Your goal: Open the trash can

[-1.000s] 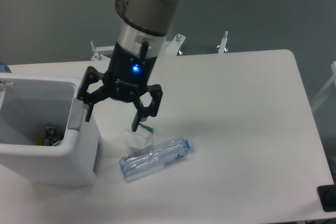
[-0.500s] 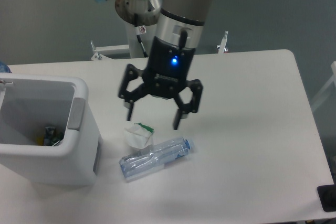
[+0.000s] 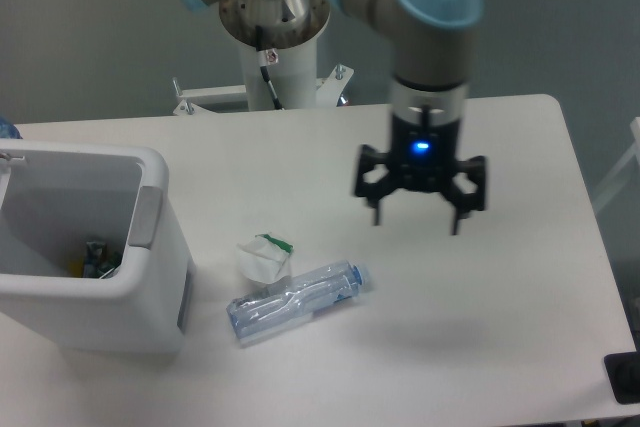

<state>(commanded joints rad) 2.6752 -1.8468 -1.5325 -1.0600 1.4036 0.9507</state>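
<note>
I've swung the gripper [image 3: 418, 221], fingers spread, away toward 3 o'clock from the trash can [image 3: 150, 277], now lidless and untouched.

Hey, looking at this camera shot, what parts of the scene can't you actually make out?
- trash can: its left side is cut off by the camera's left edge, and no lid shows.
- Items inside the bin: too small and partly hidden by the front wall to identify.
- white crumpled piece beside the plastic bottle: too blurred to name.
- black object: cut off at the right edge.
</note>
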